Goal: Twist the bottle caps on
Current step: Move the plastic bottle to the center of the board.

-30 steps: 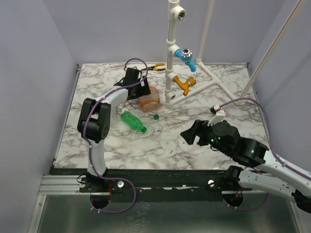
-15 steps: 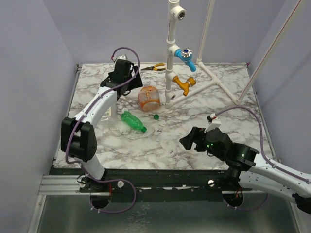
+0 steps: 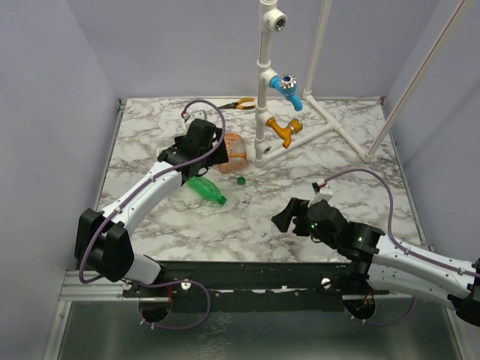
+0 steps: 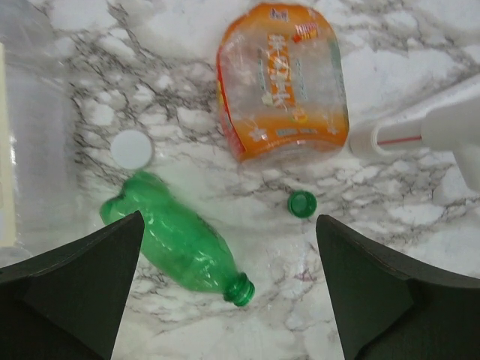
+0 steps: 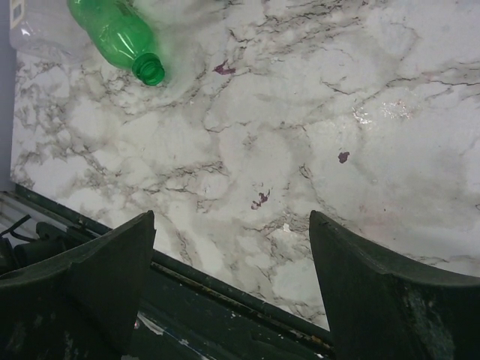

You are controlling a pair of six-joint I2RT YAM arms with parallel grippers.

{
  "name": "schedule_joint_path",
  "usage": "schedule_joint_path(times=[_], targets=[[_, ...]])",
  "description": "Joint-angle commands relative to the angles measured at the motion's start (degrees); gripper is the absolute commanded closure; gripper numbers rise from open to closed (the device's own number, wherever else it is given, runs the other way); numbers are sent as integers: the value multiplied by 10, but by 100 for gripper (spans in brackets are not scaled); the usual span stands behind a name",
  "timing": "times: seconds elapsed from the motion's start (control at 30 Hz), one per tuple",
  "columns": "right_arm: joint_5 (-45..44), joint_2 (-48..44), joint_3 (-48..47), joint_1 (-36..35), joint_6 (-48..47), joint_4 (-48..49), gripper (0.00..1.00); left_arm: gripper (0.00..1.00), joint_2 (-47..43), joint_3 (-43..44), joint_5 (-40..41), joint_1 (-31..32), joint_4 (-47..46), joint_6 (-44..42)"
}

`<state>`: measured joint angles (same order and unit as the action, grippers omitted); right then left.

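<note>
The left gripper (image 4: 229, 221) hangs wide open and empty over the lying green bottle (image 4: 180, 244). The dark green cap (image 4: 301, 203), seemingly mouth-up, rests near its neck. The gripper should descend squarely over the cap; the right gripper (image 5: 232, 221), open and empty, could steady the bottle.

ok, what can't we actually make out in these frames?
- Clear bottle: left wrist, blurred and cut off by the left edge; top view, hidden by the left arm.
- White cap: top view, hidden by the same arm.
- Orange bottle: left wrist, mouth not discernible; top view, partly covered by the arm.
- Green bottle: right wrist, base cut off by the top edge.
</note>
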<state>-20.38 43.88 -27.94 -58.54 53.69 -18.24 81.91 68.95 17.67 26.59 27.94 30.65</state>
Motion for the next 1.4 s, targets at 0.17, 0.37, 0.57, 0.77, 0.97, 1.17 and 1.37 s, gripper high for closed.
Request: schedule_joint_path(times=[0.17, 0.37, 0.57, 0.77, 0.97, 1.17, 1.37], targets=[[-37, 34, 5, -2, 7, 52, 13, 1, -70, -92, 32, 49, 18, 58], [-64, 154, -39, 1, -30, 96, 14, 1, -104, -133, 29, 51, 16, 62], [-95, 293, -102, 5, -66, 166, 24, 1, -128, -189, 73, 45, 3, 148], [-103, 369, -146, 17, -97, 214, 28, 1, -104, -208, 126, 34, -22, 212], [-135, 453, -191, 26, -168, 264, 29, 1, -77, -239, 107, 22, -88, 280], [-152, 543, -240, 27, -221, 304, 31, 1, -28, -249, 63, -7, -117, 302], [-162, 617, -290, 26, -253, 337, 32, 6, 0, -257, 49, -28, -132, 310]])
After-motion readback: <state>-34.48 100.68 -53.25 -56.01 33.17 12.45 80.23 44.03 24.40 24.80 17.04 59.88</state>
